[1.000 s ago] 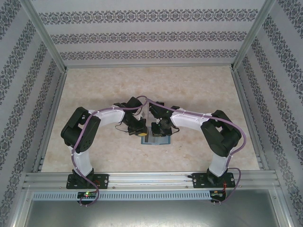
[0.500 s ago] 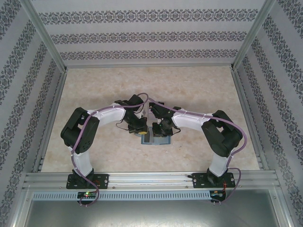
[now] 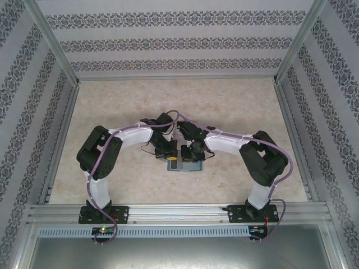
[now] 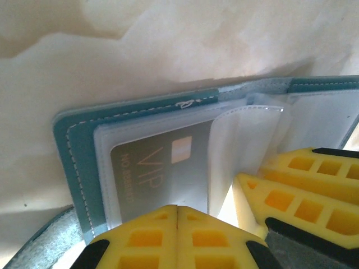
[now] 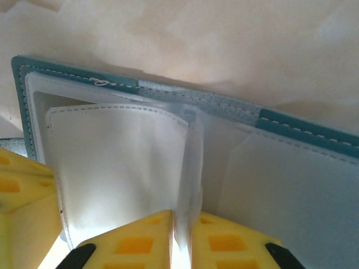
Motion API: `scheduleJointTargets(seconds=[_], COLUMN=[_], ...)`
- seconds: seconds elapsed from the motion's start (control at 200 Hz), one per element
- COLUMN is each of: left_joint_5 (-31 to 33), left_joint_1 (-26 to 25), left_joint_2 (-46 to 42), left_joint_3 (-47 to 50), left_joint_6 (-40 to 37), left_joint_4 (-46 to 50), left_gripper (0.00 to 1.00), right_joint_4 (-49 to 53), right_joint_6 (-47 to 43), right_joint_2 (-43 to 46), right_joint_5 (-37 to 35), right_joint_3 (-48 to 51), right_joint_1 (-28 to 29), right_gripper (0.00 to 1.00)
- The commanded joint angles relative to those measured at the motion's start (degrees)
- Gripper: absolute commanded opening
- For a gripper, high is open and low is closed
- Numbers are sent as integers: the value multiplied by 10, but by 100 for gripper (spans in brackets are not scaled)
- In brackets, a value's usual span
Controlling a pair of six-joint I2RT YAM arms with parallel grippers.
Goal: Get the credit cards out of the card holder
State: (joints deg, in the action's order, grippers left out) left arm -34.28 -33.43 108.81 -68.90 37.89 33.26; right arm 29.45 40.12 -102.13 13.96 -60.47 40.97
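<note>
A beige marbled tabletop (image 3: 235, 112) lies inside an enclosure of grey-patterned wall panels (image 3: 179, 45). A slotted aluminium rail (image 3: 179, 212) runs across the near side and carries both arm bases. At the middle of the table the teal-blue folding card holder (image 3: 182, 166) lies open, with its paler inside facing up. Both arms crowd over it, and from above they hide most of its far half.

Clear plastic sleeves line the card holder. A grey-lilac credit card (image 4: 151, 174), printed "VIP" and bearing a small pale chip, sits inside the sleeve on the left panel, with white-stitched teal border around it. A loose clear sleeve leaf (image 5: 118, 168) stands up from the fold and curves over the panels, veiling what lies beneath it.

The left arm bends outward at the elbow and reaches in to the card holder's left half. The left gripper (image 4: 177, 216) has its yellow pads pressed together with no gap, right at the near edge of the card. Whether an edge is pinched between them cannot be told.

The right arm mirrors that pose from the other side. The right gripper (image 5: 180, 224) is slightly open around the lower edge of a clear sleeve leaf at the fold. In the left wrist view its yellow fingers (image 4: 297, 190) lie just beside the left pads, over the sleeves.
</note>
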Motion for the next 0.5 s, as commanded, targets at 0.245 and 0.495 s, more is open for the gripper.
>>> scheduleJointTargets(seconds=[0.245,0.495], left_joint_5=[-15,-30], left_joint_1=[-9,-9], left_joint_2=[2,0], left_joint_3=[-30,-42], left_joint_6=[-8,-8], left_joint_4=[9,3], left_gripper=[0,0], right_joint_4=[38,46], right_joint_6=[-2,-5], right_joint_2=[87,138], right_joint_5=[-17,-17], right_joint_3=[15,37], right_joint_1=[-20,-52], right_gripper=[28,28])
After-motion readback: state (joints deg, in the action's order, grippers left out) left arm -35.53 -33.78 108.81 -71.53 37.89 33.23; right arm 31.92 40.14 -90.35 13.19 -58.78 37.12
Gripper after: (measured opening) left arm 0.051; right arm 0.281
